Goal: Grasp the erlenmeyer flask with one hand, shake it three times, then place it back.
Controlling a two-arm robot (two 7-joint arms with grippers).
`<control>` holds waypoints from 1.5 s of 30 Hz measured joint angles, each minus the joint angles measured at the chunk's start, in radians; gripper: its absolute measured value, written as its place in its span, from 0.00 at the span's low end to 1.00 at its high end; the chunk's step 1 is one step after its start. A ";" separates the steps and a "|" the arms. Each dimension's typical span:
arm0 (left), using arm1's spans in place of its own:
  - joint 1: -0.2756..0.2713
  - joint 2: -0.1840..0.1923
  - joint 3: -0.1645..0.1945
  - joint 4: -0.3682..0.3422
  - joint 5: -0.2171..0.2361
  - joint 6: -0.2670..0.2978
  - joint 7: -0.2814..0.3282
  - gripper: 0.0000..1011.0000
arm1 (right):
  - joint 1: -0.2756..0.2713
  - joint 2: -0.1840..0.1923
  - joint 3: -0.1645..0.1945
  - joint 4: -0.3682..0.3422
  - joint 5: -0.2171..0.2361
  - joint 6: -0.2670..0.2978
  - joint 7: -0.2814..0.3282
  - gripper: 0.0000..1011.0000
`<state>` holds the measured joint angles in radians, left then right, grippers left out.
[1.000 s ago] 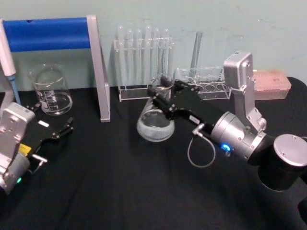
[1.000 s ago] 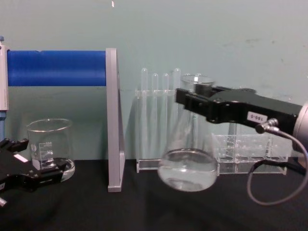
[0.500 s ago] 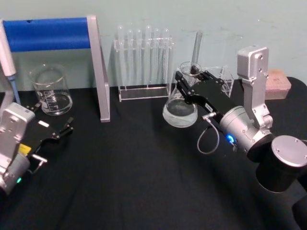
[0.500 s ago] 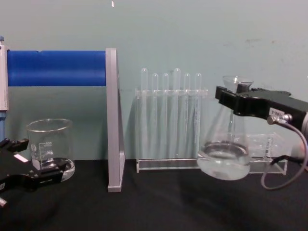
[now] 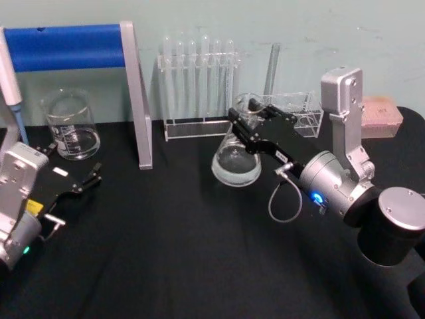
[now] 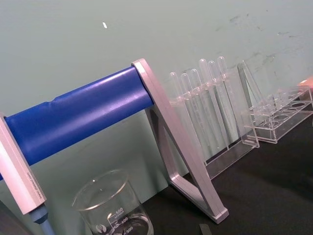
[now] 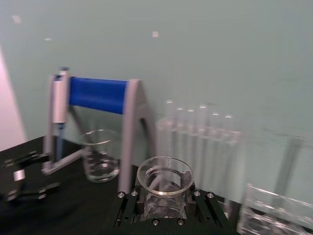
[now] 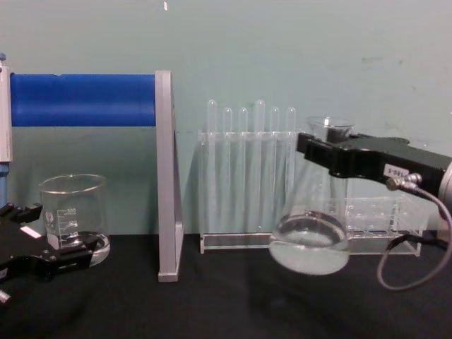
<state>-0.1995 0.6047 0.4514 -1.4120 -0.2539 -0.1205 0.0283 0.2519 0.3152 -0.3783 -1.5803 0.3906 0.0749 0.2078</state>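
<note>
While the left end effector (image 5: 75,195) sits open at left, the right end effector (image 5: 244,119) clamps the flask (image 5: 236,161), raised off the desk (image 5: 166,256).

Beaker (image 6: 107,200): we're reading 400 and 300 on its scale.
Label (image 8: 397,171) on right gripper (image 8: 314,147): looks like 165-5 to us, last digit unsure.

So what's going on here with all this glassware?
The robot's right gripper has its jaws shut around the neck of the erlenmeyer flask, holding it tilted in the air above the black table, in front of the test tube rack. It's meant to shake the flask and set it back down. The left gripper sits open and idle near the beaker.
</note>
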 joint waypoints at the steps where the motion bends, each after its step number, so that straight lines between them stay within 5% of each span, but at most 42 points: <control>1: 0.000 0.000 0.000 0.000 0.000 0.000 0.000 0.99 | 0.001 0.006 -0.003 -0.001 0.005 0.000 0.030 0.44; 10: 0.000 0.000 0.000 0.000 0.000 0.000 0.000 0.99 | 0.009 0.040 -0.027 -0.013 0.033 -0.007 0.185 0.44; 28: 0.000 0.000 0.000 0.000 0.000 0.000 0.000 0.99 | 0.025 0.078 -0.066 -0.012 0.069 -0.046 0.278 0.44; 45: 0.000 0.000 0.000 0.000 0.000 0.000 0.000 0.99 | 0.063 0.091 -0.125 0.094 0.079 -0.143 0.385 0.44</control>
<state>-0.1996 0.6047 0.4514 -1.4120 -0.2539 -0.1205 0.0282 0.3153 0.4059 -0.5038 -1.4864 0.4695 -0.0679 0.5932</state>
